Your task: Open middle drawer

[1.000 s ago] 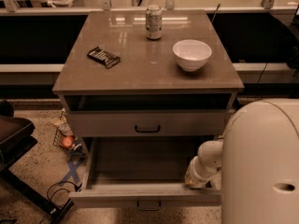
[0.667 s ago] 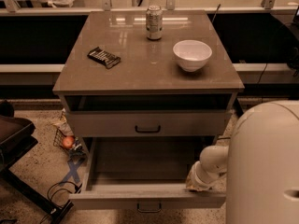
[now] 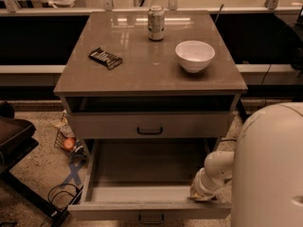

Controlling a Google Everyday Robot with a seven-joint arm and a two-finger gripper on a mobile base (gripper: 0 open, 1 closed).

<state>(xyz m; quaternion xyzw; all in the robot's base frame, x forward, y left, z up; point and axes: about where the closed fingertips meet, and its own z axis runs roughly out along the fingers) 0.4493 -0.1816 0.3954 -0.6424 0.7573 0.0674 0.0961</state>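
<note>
At the front right rim of the wide, shallow grey-beige middle drawer (image 3: pixel 118 211), pulled out, the white hand (image 3: pixel 201 195) is seen; whether it is clamped cannot be told.

The tabletop (image 3: pixel 142 65) looked glossy, the can (image 3: pixel 156 22) metal, the bowl (image 3: pixel 195 56) smooth glazed white, and the gripper (image 3: pixel 202 193), at the front right corner of the matt middle drawer (image 3: pixel 142 211), smooth plastic.

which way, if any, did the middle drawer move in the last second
Yes. The middle drawer slid further out toward the camera, its front now farther below the top drawer handle. The gripper is at its front right corner.
</note>
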